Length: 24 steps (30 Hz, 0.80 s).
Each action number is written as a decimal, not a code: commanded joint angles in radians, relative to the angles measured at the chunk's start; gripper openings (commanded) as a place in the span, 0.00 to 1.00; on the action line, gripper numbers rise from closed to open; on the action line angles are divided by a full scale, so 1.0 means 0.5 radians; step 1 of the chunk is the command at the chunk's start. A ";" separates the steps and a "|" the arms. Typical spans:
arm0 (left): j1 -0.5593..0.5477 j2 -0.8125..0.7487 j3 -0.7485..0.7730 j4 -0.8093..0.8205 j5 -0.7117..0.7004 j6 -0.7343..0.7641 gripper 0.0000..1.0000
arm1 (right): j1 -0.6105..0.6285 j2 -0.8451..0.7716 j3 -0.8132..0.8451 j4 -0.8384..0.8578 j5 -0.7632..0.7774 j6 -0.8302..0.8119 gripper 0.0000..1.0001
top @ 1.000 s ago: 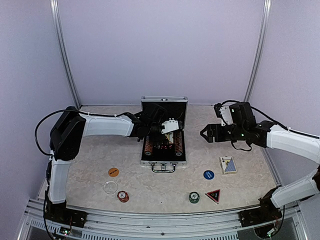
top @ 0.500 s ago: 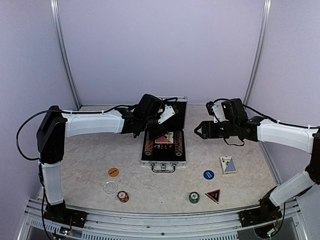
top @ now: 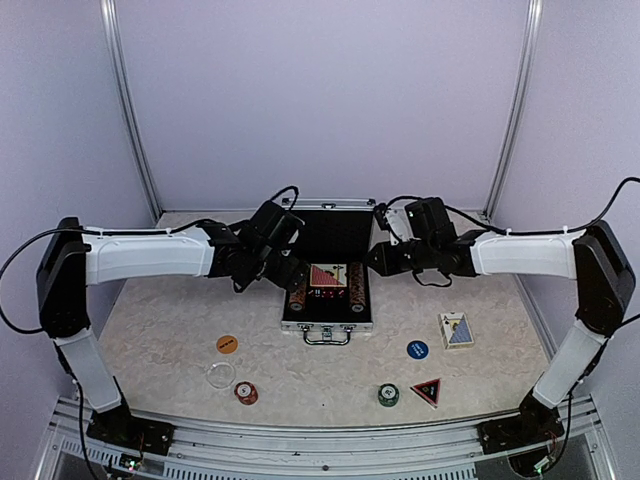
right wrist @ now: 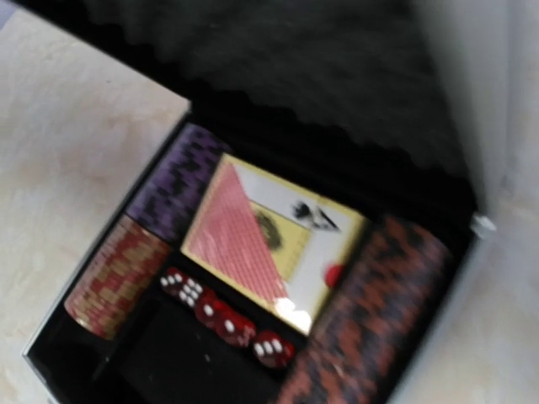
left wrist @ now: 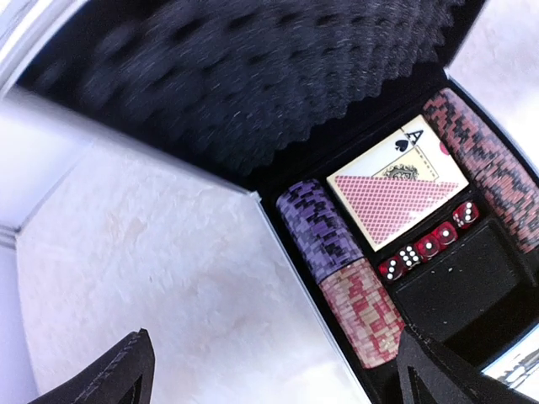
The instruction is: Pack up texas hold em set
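The silver case (top: 327,325) lies open mid-table with its black foam lid (top: 325,232) upright. Inside are a red card deck (left wrist: 396,194), purple and pink chip stacks (left wrist: 341,265), a dark red chip stack (left wrist: 493,181) and red dice (left wrist: 425,248). My left gripper (top: 293,270) is open and empty, fingertips (left wrist: 126,370) over the table beside the case's left wall. My right gripper (top: 376,258) hovers at the case's right rear corner; its fingers are out of its wrist view. A blue deck (top: 456,330), blue disc (top: 417,349), triangle marker (top: 427,391) and green chips (top: 388,395) lie at the front right.
At the front left lie an orange disc (top: 227,344), a clear round disc (top: 220,375) and a red chip stack (top: 246,393). Purple walls with metal posts (top: 510,110) enclose the table. A metal rail (top: 320,430) runs along the near edge.
The right arm has swung in toward the back of the case. The left gripper moved off the case to its left side. The right gripper moved left to the case and its jaws narrowed.
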<state>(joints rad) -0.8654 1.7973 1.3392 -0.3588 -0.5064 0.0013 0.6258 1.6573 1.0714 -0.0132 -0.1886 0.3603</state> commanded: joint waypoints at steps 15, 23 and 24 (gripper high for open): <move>0.283 -0.253 -0.005 0.090 0.321 -0.482 0.99 | 0.061 0.145 0.244 0.164 -0.002 -0.255 0.14; 0.298 -0.370 -0.140 0.228 0.509 -0.520 0.99 | 0.097 0.103 0.139 0.196 0.008 -0.249 0.15; 0.298 -0.370 -0.138 0.228 0.510 -0.523 0.99 | 0.107 0.092 0.133 0.197 0.009 -0.249 0.15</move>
<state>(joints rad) -0.7197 1.6405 1.2781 -0.2958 -0.2974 -0.2394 0.6556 1.7390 1.1584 0.0731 -0.1955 0.2440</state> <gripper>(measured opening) 0.989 0.148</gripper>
